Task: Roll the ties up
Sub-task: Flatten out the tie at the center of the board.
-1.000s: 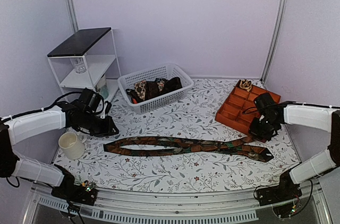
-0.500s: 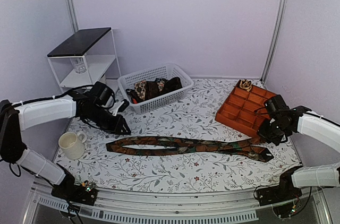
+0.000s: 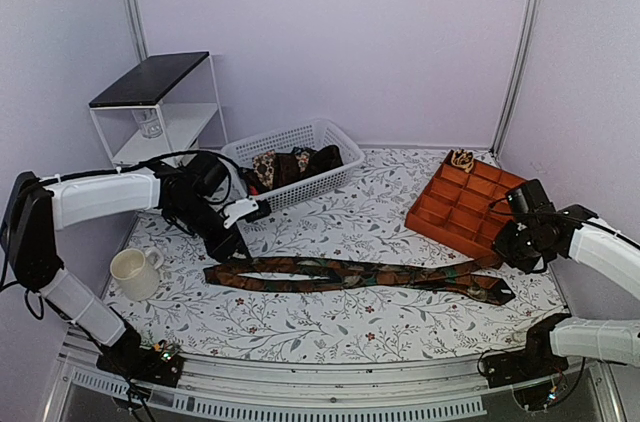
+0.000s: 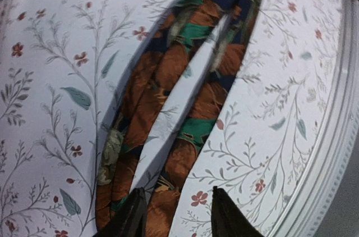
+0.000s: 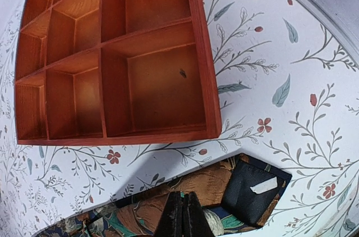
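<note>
A long rust, green and navy patterned tie [image 3: 350, 274] lies folded double across the table; in the left wrist view [image 4: 168, 80] its two layers run side by side. Its wide end [image 5: 255, 189] shows the dark lining and a white label. My left gripper [image 3: 228, 240] is open just above the tie's folded left end, fingertips [image 4: 134, 214] astride it. My right gripper [image 3: 508, 250] is shut on the tie's other end, holding it raised beside the wide end [image 5: 180, 217]. More ties [image 3: 290, 164] lie bunched in the white basket [image 3: 300, 194]. A rolled tan spotted tie [image 3: 462, 159] sits in the orange tray.
The orange compartment tray [image 3: 455, 204] stands at back right, close behind my right gripper; it fills the upper left of the right wrist view [image 5: 202, 80]. A cream mug [image 3: 133, 273] stands at front left. A white shelf [image 3: 160, 112] stands at back left. The table's metal edge [image 4: 336, 136] runs near the tie.
My left arm has swung right from beside the mug to the tie's folded left end. My right gripper has shifted slightly right and nearer. The tie has barely moved.
</note>
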Robot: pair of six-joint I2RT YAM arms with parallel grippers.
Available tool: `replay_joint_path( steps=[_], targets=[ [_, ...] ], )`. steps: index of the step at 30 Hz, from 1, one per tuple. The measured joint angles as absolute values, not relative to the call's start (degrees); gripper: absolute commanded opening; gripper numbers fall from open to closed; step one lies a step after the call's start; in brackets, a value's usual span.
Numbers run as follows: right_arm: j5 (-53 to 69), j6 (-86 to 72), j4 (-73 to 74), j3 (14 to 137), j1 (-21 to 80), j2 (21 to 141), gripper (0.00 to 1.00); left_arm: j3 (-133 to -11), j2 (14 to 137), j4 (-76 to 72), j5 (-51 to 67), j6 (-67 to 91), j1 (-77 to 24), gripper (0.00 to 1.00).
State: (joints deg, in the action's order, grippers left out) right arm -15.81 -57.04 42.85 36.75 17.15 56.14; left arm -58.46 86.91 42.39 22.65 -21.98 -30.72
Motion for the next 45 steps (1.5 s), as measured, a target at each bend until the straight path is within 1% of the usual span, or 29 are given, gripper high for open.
replay_joint_path(
  steps=[4,7,15,19,24,25,26,28,29,37,45],
  targets=[
    [-15.8,-57.3,42.7,35.6,16.8,55.0,0.0,-58.0,86.9,45.8,26.8,-28.5,-30.6,0.49],
    [-15.8,-57.7,42.4,34.2,16.7,55.2,0.0,-57.0,86.9,48.1,27.9,-31.8,-29.7,0.47],
    [-15.8,-57.6,42.0,33.5,16.4,55.2,0.0,-55.0,88.6,50.5,25.9,-36.4,-23.6,0.47],
    [-15.8,-57.6,41.9,33.2,16.4,54.8,0.0,-54.9,90.7,50.6,25.0,-37.9,-21.5,0.42],
    [-15.8,-57.3,42.0,32.5,16.3,53.0,0.0,-55.0,94.8,51.0,25.0,-39.0,-20.6,0.4],
    [-15.8,-57.2,41.9,32.4,16.2,52.8,0.0,-55.0,95.4,51.2,25.2,-39.1,-20.6,0.36],
    [-15.8,-57.2,41.9,32.3,16.1,52.6,0.0,-55.1,95.9,51.4,25.4,-39.2,-20.6,0.27],
    [-15.9,-57.1,42.0,32.1,16.1,52.4,0.0,-55.3,96.7,51.9,25.9,-39.7,-20.6,0.04],
    [-15.9,-57.1,42.0,32.1,16.1,52.4,0.0,-55.5,96.8,52.2,26.2,-39.7,-20.6,0.0],
    [-16.1,-56.8,42.0,31.8,15.9,51.4,0.0,-58.9,96.9,52.8,27.5,-40.3,-20.4,0.0],
    [-16.1,-59.6,43.0,31.3,15.0,50.7,0.0,-61.3,96.9,52.6,26.3,-40.3,-18.0,0.0]
  ],
)
